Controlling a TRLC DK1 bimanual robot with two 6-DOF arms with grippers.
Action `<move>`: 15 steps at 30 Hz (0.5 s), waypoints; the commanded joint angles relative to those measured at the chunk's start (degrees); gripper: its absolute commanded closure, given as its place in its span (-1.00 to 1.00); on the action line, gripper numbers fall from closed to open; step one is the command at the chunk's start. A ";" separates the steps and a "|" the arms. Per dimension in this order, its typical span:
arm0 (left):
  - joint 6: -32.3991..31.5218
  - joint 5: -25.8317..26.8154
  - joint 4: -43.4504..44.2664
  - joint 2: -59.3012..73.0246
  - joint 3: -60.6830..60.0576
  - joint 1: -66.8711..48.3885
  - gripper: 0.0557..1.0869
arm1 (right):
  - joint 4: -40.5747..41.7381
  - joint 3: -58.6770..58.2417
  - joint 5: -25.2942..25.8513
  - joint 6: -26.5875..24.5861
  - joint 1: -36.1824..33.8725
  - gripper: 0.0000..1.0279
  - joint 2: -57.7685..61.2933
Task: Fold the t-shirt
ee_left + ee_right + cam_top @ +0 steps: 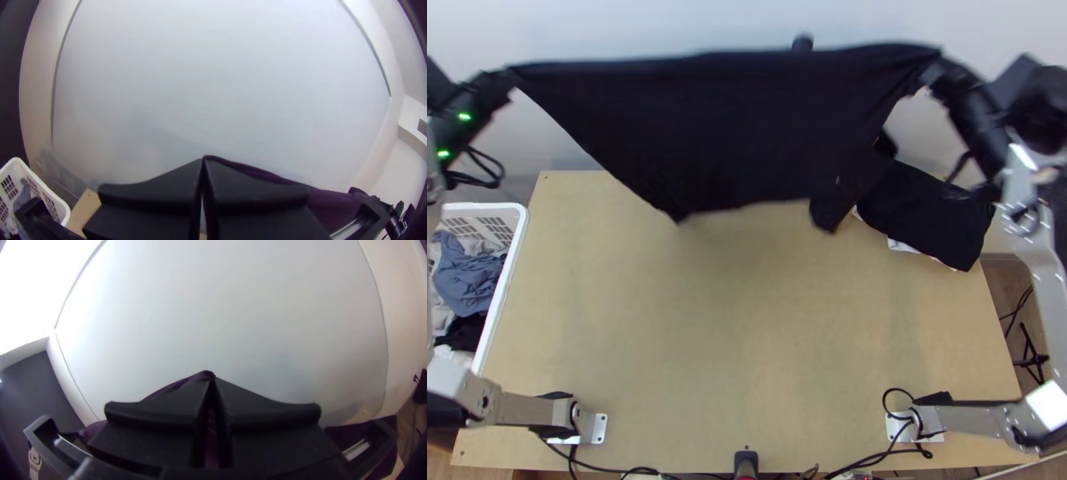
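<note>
The black t-shirt (731, 128) hangs stretched between both grippers above the table's far part, its lower edge drooping in the top view. At its upper left corner is my left gripper (513, 74); at its upper right corner is my right gripper (933, 70). In the left wrist view my left gripper (203, 162) is shut on the shirt (333, 202), which runs off to one side. In the right wrist view my right gripper (212, 380) is shut on the shirt's (178, 384) other end.
A white basket (515, 240) with clothes stands beyond the table's left edge. Folded dark cloth (931, 212) with something white beneath lies at the table's far right. The wooden table (747, 336) extends toward the arm bases.
</note>
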 commanded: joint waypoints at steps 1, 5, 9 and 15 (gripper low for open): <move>0.30 -1.11 3.61 -6.76 2.34 1.92 0.93 | 3.80 1.83 -0.80 -1.52 0.81 0.94 -9.05; 0.56 -1.11 3.88 -13.27 -1.17 2.01 0.93 | 3.63 -4.24 -3.43 -2.31 0.99 0.95 -19.33; 1.62 -1.11 10.03 -22.58 -11.45 2.28 0.93 | 1.78 -11.53 -4.14 -2.40 2.48 0.95 -30.76; 2.58 -0.75 18.55 -36.73 -23.85 2.10 0.93 | -5.95 -13.91 -4.14 -3.19 1.78 0.95 -40.60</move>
